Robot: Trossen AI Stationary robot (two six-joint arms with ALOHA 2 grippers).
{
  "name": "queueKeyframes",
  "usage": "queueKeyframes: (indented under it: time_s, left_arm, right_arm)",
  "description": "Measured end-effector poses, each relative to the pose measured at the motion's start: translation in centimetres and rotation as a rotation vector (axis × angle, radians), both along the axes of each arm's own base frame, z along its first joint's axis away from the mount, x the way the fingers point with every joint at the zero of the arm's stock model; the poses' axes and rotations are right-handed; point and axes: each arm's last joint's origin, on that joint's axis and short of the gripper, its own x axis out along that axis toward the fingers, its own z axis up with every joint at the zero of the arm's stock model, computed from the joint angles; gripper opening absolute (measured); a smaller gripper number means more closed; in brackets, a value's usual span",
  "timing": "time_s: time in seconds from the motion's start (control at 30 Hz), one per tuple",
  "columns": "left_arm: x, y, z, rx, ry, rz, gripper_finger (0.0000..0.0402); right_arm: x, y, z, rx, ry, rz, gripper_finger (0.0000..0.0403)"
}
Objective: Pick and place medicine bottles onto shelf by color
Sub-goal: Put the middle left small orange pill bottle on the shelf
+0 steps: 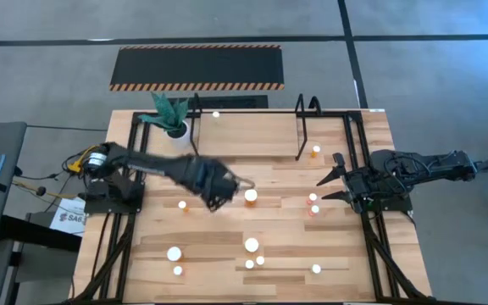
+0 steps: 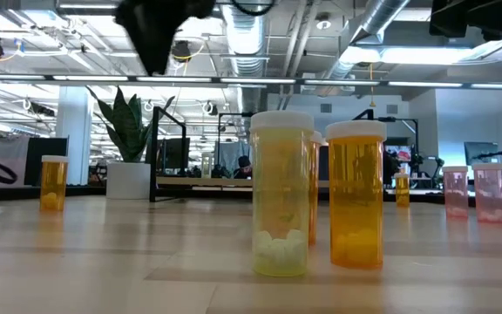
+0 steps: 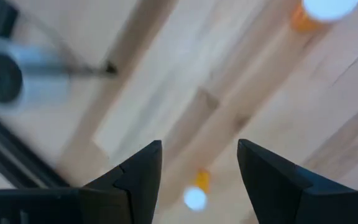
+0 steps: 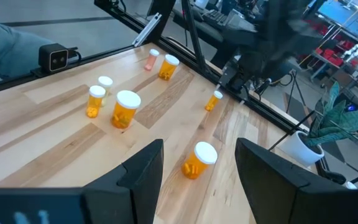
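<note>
- Left gripper [image 1: 242, 181] hangs over the middle of the table [image 1: 227, 152], fingers apart with nothing between them; the left wrist view shows bare wood and a small orange bottle [image 3: 196, 190] below the gap
- A large white-capped bottle [image 1: 251, 196] stands just beside the left gripper's tips, not touching as far as the high view shows
- Right gripper [image 1: 326, 188] waits at the table's right edge, fingers spread and empty; its wrist view looks across at an orange bottle [image 4: 199, 159] standing near
- The shelf [image 1: 252, 134] sits at the far side of the table, one small bottle [image 1: 216, 113] at its back edge and another [image 1: 316, 151] by its right hoop
- Other medicine bottles are scattered over the near half of the table
- The low view shows bottle colours well: a yellow one [image 2: 281, 194] touching or just beside an orange one [image 2: 356, 194], and two pink ones [image 2: 473, 192] far right
- The high and low views show both arms and the plant [image 1: 170, 114] beside the shelf
</note>
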Motion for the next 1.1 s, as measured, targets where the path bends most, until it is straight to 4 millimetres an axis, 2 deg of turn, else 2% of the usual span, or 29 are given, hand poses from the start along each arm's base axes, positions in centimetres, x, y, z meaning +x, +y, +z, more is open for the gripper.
queueKeyframes:
  time_s: [0.2, 0.3, 0.43, 0.7, 1.1]
  left_arm:
    - [-1.9, -3.4, -3.4, -0.004, 0.071, 0.205, 0.0197]
    - [-2.6, -4.2, -4.6, -0.008, 0.094, 0.297, 0.0200]
    - [-3.0, -4.6, -5.7, -0.001, 0.099, 0.347, 0.0223]
    - [-3.8, -4.3, -7.5, 0.022, 0.121, 0.358, 0.0266]
    - [-7.5, -1.7, -9.3, -0.116, -0.041, 0.422, 0.0266]
  right_arm:
    - [0.0, 0.0, 0.0, 0.000, -0.001, 0.000, 0.0223]
    - [0.0, 0.0, 0.0, 0.000, -0.001, 0.000, 0.0223]
    - [0.0, 0.0, 0.0, 0.000, -0.001, 0.000, 0.0223]
    - [0.0, 0.0, 0.0, 0.000, -0.001, 0.000, 0.0223]
    - [0.0, 0.0, 0.0, 0.000, -0.001, 0.000, 0.0223]
